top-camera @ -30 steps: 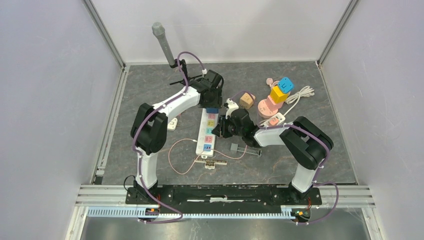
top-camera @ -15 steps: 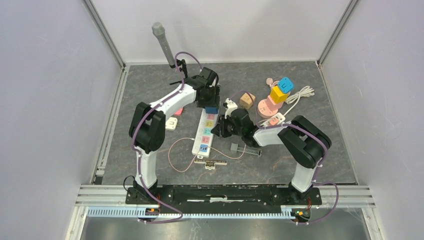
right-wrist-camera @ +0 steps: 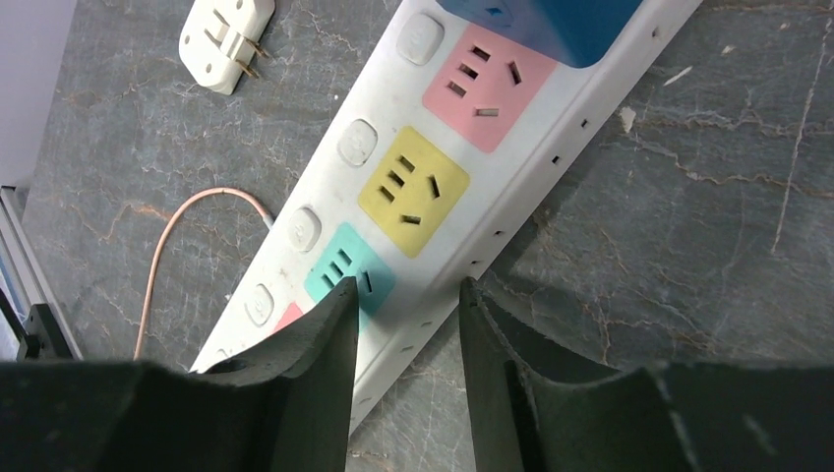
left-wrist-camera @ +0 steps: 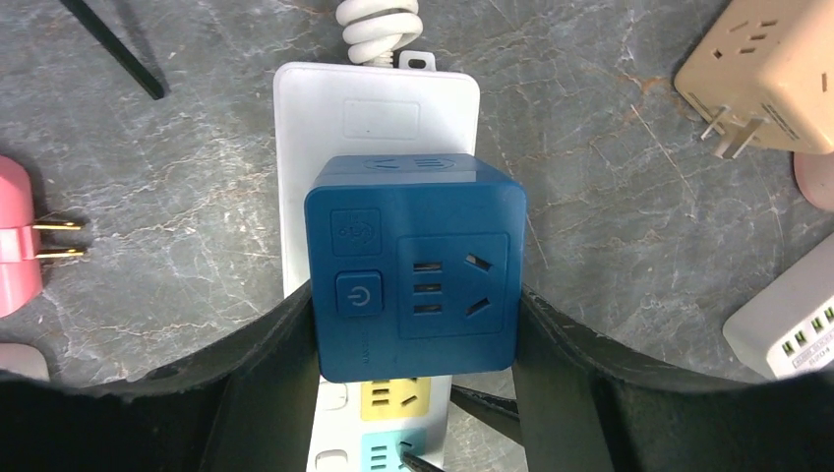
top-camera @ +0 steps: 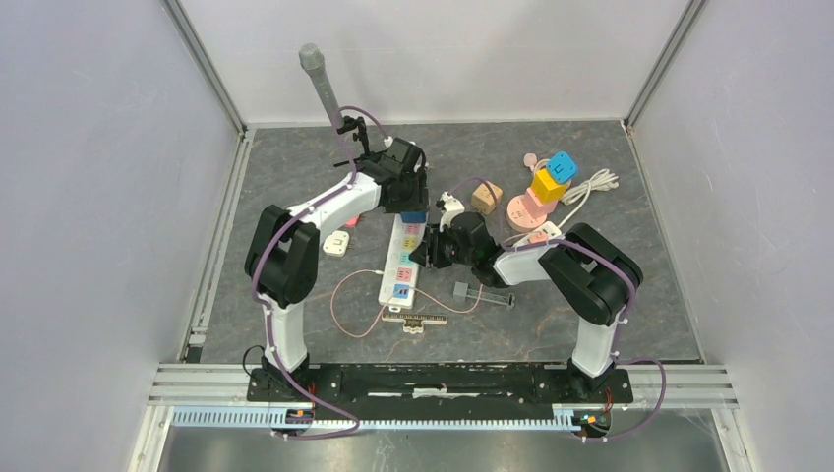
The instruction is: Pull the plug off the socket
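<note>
On grey marbled table [left-wrist-camera: 629, 206], blue cube-shaped plastic plug [left-wrist-camera: 413, 261] seated in end socket of long white power strip [left-wrist-camera: 374, 108], clamped by left gripper [left-wrist-camera: 415, 300], right gripper [right-wrist-camera: 403, 300] set apart astride strip's edge

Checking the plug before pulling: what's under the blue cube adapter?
The white plastic power strip lies under the blue cube-shaped adapter. Its yellow socket peeks out below; the adapter's prongs and the socket beneath are covered.
</note>
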### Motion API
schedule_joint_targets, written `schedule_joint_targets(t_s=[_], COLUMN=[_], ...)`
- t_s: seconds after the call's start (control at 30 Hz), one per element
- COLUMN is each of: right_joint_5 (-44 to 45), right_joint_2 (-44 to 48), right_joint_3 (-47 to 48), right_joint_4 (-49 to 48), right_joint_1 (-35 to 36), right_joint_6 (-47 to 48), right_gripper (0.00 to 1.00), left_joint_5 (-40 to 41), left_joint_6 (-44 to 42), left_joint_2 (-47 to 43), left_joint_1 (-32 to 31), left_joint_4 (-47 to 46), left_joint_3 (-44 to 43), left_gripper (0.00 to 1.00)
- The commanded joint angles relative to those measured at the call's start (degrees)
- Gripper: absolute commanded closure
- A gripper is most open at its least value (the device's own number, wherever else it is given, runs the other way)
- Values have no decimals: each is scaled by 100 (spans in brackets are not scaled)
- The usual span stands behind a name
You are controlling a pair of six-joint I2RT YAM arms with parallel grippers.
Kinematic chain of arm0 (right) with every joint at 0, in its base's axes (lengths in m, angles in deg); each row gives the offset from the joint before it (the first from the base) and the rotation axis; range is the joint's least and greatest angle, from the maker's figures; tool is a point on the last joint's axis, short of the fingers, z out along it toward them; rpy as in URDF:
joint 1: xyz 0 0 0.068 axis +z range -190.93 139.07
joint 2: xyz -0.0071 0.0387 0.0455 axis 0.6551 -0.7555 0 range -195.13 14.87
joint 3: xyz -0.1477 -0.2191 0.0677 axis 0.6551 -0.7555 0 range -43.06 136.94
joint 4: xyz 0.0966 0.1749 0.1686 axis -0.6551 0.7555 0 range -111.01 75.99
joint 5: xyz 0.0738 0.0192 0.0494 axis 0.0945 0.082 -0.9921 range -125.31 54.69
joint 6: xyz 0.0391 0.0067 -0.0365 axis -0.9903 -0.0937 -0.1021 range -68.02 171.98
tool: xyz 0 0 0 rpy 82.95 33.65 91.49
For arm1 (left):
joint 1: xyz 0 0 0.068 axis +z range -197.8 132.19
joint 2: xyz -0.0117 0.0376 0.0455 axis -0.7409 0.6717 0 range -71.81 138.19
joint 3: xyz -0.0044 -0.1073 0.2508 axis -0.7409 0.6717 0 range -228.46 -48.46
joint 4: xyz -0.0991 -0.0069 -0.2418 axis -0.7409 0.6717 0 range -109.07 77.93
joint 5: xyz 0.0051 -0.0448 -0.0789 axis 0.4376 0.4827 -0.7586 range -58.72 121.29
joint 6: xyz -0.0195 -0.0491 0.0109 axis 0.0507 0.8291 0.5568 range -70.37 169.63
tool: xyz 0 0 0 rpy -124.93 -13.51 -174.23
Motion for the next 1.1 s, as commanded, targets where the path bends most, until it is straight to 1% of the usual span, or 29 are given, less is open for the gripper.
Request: schedule_joint_targets(t_s=[0.0,0.2,0.27,0.4,0.43,0.57,0.6,0.7,0.77,0.87,0.97,1.07], right_joint_5=[219,428,498,674,736,1006,1177,1291,1312,1349,1325,1227], right_joint_2=[-478,-545,-565,-582,-578,-615,-628,-739,-797,-838,-838,-865], right_joint_3=[65,-9,-36,-41,-20,57,66,92,110,68,92,190], right_joint_4=[900,1151,1207,1298,1337,1570,1606,1677,1719,1755,1800,1813], right_joint_1=[89,89,96,150,164,245,257,274,281,276,274,281], right_joint_6=[168,318,389,564,609,742,753,715,659,606,622,651], right_gripper=[56,68,70,72,72,72,72,73,74,76,81,87], left_joint_5=[-176,-208,-283,-300,-451,-572,-616,-966,-954,-993,-1594,-1554], left_joint_6=[1095,1028,1044,1060,1075,1191,1234,1474,1497,1358,1121,947], left_joint_2=[-506,-478,-498,-474,-486,-522,-521,-400,-380,-463,-388,-357], left_joint_1=[-156,-156,-154,-148,-148,-100,-74,31,46,103,278,288], left_joint_4=[-619,-272,-238,-93,-105,-105,-145,-260,-284,-323,-294,-173], left_joint_3=[-36,-417,-491,-706,-709,-705,-682,-689,-700,-700,-810,-859], left_gripper=[90,90,90,90,90,90,90,90,90,90,90,90])
